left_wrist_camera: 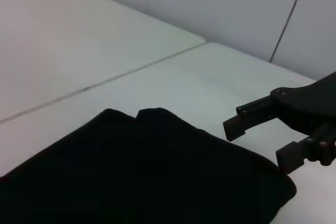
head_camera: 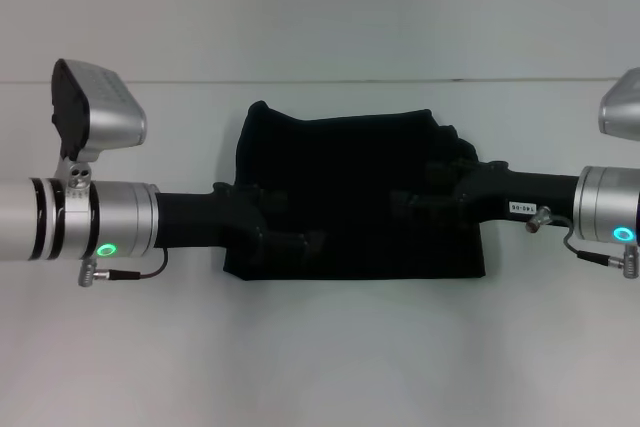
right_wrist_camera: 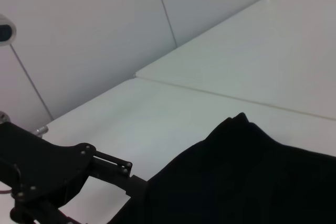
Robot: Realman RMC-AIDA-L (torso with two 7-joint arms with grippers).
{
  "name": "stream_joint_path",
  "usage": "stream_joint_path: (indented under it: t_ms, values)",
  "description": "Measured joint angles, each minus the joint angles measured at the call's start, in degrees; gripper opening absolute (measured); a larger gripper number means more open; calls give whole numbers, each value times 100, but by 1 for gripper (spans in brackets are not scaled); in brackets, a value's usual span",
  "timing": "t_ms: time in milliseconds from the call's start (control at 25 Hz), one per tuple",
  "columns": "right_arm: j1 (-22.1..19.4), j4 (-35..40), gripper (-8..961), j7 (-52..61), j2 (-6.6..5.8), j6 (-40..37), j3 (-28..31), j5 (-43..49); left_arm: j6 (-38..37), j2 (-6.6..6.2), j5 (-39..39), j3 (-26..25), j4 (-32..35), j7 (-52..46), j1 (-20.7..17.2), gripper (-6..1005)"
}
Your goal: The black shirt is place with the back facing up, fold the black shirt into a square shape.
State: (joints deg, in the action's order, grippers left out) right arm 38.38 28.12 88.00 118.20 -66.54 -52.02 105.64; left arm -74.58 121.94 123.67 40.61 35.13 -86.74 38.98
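Observation:
The black shirt (head_camera: 350, 162) lies on the white table (head_camera: 320, 347) as a folded, roughly rectangular bundle with a bump at its far left corner. My left gripper (head_camera: 285, 219) reaches over its near left part, jaws spread; one of its fingers (right_wrist_camera: 113, 169) meets the shirt's edge (right_wrist_camera: 252, 171) in the right wrist view. My right gripper (head_camera: 425, 182) reaches over the shirt's right side. In the left wrist view it (left_wrist_camera: 260, 142) is open, just past the corner of the shirt (left_wrist_camera: 147, 171).
A seam in the table runs across behind the shirt, with more white tabletop beyond. Bare table surface lies in front of the shirt and on both sides under the arms.

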Motion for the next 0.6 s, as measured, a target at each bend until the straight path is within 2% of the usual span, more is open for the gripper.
stream_joint_path:
  t_ms: [600]
  values:
    - [65, 17, 895, 215, -61, -1, -193, 0, -106, -13, 90, 8, 56, -59, 13, 860]
